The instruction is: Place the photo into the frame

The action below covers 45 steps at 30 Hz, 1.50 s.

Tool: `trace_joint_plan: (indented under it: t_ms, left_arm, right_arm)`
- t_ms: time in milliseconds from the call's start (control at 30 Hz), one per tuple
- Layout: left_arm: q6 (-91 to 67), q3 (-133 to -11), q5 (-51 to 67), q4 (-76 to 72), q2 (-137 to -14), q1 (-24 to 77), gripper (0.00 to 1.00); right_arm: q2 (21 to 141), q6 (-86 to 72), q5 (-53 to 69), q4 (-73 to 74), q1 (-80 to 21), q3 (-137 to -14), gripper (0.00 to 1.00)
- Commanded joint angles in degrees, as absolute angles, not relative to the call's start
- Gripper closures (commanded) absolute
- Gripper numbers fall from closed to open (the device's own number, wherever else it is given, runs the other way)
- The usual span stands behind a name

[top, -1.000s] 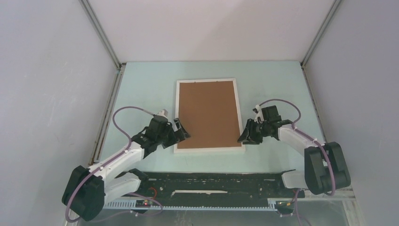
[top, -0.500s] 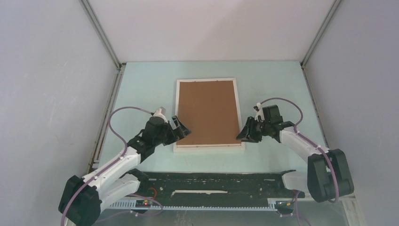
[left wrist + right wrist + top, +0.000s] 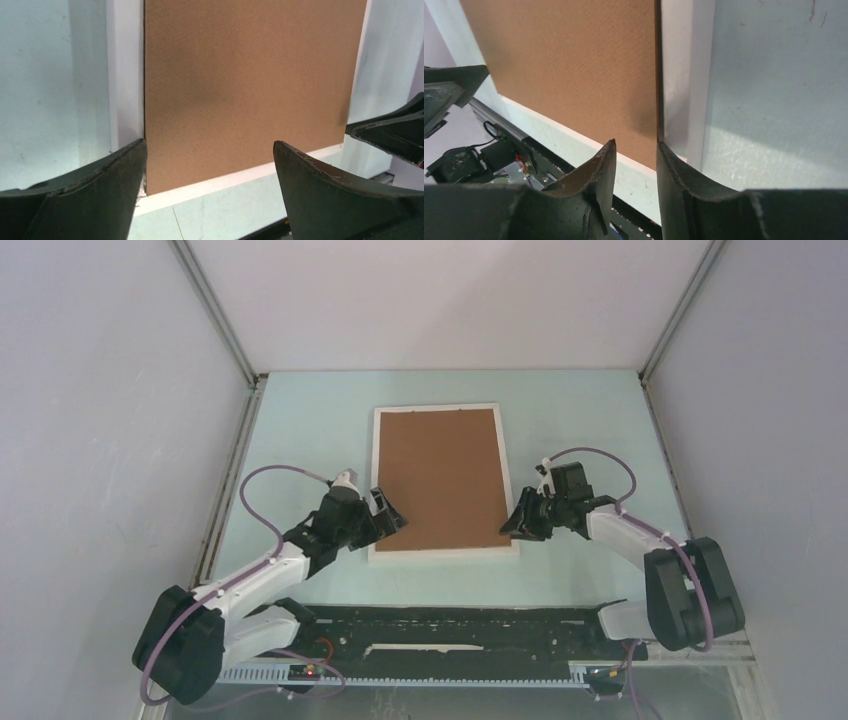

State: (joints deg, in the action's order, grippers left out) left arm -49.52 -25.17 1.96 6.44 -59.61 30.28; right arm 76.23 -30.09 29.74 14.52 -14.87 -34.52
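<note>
Thin white rectangular picture frame (image 3: 445,551) lies flat, nudged slightly farther away; plain brown backing board (image 3: 440,478) seated inside; photo unseen, likely beneath. Right gripper (image 3: 636,145) creeps up frame's right rim, narrowing, pinching nothing. Left gripper (image 3: 209,145) spread wide at frame's near-left corner. Likely final seating.

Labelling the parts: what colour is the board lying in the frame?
Plain brown: backing board within the white frame. Clearest in the left wrist view.

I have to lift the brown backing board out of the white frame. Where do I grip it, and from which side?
Grip its right edge close to the near corner, coming in from the right. The backing board lies flat inside the frame, so probably only that thin edge offers purchase, and the right end effector is poised at it.
</note>
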Motion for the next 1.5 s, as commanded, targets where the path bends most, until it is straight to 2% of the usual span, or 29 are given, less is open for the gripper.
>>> trace_joint_plan:
  t_ms: [0,367,433,633,1100,1267,1467]
  left_arm:
    - [-48.6,-27.2,-2.0,4.1,-63.3,31.2,0.00]
    - [-44.9,-31.8,-4.8,8.8,-69.0,32.2,0.00]
    - [-45.1,-31.1,-3.3,6.2,-68.0,32.7,0.00]
    - [-46.7,-29.4,-5.5,2.1,-61.6,34.8,0.00]
    - [-48.1,-33.8,-5.8,4.4,-63.6,34.7,0.00]
    - [-47.2,-35.4,-6.6,6.0,-68.7,34.6,0.00]
    - [-42.2,-40.4,-12.7,14.7,-75.2,34.4,0.00]
  right_arm:
    - [79.6,-30.8,28.4,4.0,-16.0,-35.6,0.58]
    - [82.9,-28.6,25.2,4.4,-17.0,-36.1,0.58]
    - [82.7,-29.2,27.4,3.2,-16.9,-36.0,0.62]
    - [77.2,-31.9,27.3,0.7,-18.2,-36.2,0.66]
    - [71.2,-35.6,29.0,0.6,-17.3,-38.0,0.66]
    - [74.8,-33.0,26.1,0.6,-17.3,-38.8,0.66]
    - [85.1,-28.4,17.5,2.8,-16.9,-40.3,0.60]
